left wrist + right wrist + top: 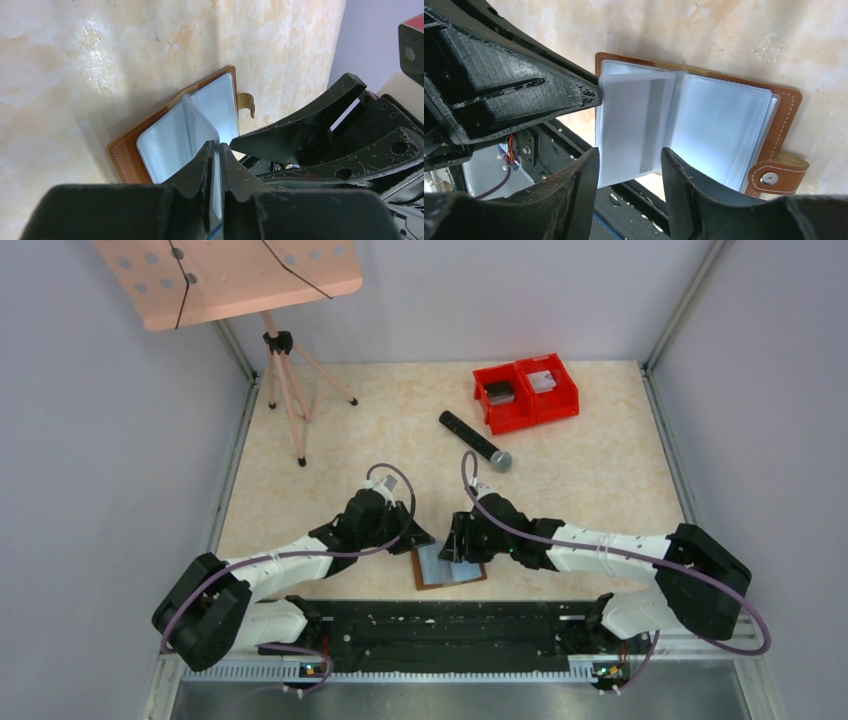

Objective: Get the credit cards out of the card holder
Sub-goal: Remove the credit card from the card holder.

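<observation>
Left wrist view: left tool pinched narrow on a clear sleeve of the open card holder. Right tool stands half open, fingers apart over the sleeves.

The left pincer and right pincer crowd the open card holder at the bench's near edge, blocking both sides. Beyond, a microphone lies beside twin red bins and a tripod stands well apart, bare bench between them.
</observation>
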### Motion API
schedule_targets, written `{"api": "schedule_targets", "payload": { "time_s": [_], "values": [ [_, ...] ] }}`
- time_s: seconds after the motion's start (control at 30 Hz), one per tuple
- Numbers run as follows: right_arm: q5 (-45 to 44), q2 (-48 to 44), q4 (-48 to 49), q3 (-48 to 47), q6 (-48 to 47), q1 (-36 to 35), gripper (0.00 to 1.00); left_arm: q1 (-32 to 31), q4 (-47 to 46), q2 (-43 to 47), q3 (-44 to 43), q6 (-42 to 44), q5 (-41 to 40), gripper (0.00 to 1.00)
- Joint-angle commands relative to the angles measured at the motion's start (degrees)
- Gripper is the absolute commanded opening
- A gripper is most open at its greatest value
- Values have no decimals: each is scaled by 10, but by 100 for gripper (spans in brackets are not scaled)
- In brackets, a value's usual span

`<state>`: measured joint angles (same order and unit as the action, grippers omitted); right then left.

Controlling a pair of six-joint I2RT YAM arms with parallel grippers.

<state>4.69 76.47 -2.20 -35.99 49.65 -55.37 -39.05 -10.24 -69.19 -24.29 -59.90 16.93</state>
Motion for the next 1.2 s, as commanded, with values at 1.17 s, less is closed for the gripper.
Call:
{"api": "schedule_targets", "payload": {
  "time_s": [1.17],
  "values": [
    [5, 3, 18, -13, 2, -8, 49, -2, -23, -8, -13, -1, 3, 16]
  ]
}}
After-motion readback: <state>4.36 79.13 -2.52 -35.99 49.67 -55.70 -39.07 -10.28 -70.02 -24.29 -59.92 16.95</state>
